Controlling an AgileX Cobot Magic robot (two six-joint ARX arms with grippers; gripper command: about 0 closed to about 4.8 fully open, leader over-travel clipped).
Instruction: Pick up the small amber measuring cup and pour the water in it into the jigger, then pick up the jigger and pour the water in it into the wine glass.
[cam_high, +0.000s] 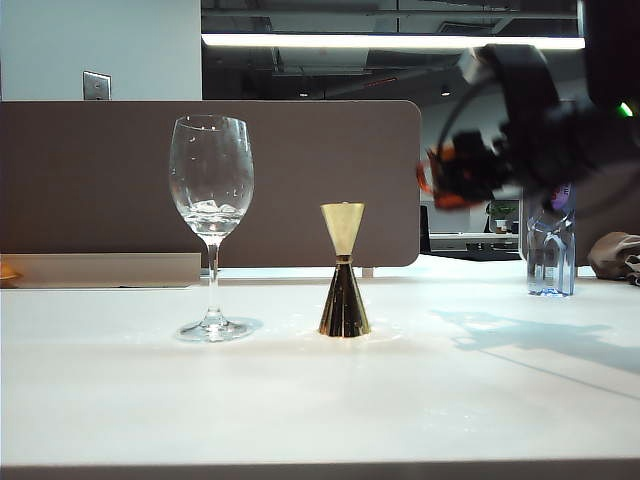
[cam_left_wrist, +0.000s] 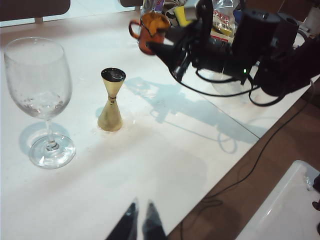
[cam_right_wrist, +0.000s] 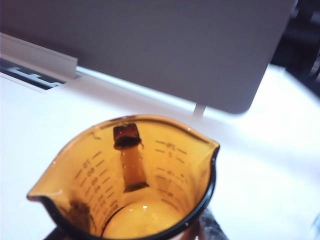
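1. Nearest the left wrist camera, the left gripper (cam_left_wrist: 141, 220) hangs over the table's (cam_high: 300, 400) front edge, its jaws nearly together and holding nothing.
2. One jigger (cam_high: 344, 271) stands upright mid-table, its narrower cone on top with the mouth facing up.
3. One wine glass (cam_high: 211, 225) stands upright beside it, apart, with some water low in the bowl.
4. The right gripper (cam_high: 450, 178), raised above the table to the jigger's right, clamps the one small amber measuring cup (cam_right_wrist: 132, 185), roughly upright.
5. Farthest back stands one water bottle (cam_high: 551, 250), its contents unclear.
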